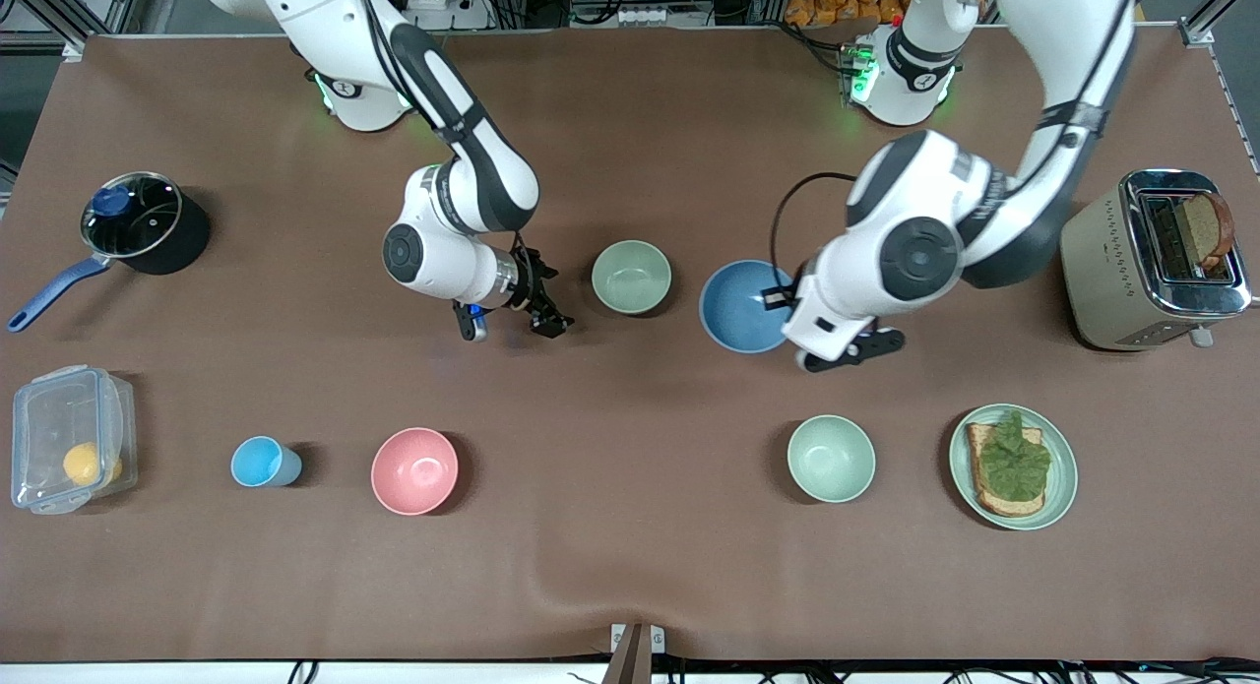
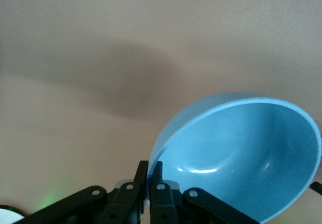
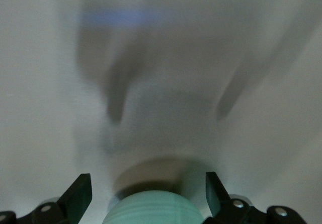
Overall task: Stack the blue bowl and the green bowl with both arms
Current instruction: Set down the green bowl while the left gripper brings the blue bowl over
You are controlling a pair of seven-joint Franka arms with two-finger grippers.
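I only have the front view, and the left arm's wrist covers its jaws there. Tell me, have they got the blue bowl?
Observer: Yes. In the left wrist view the left gripper has its jaws shut on the rim of the blue bowl, one inside and one outside.
Operator: And the right arm, is it on the green bowl yet?
Observer: Not yet. The right wrist view shows the right gripper with its jaws open. The green bowl is lined up between them, and neither one touches it.
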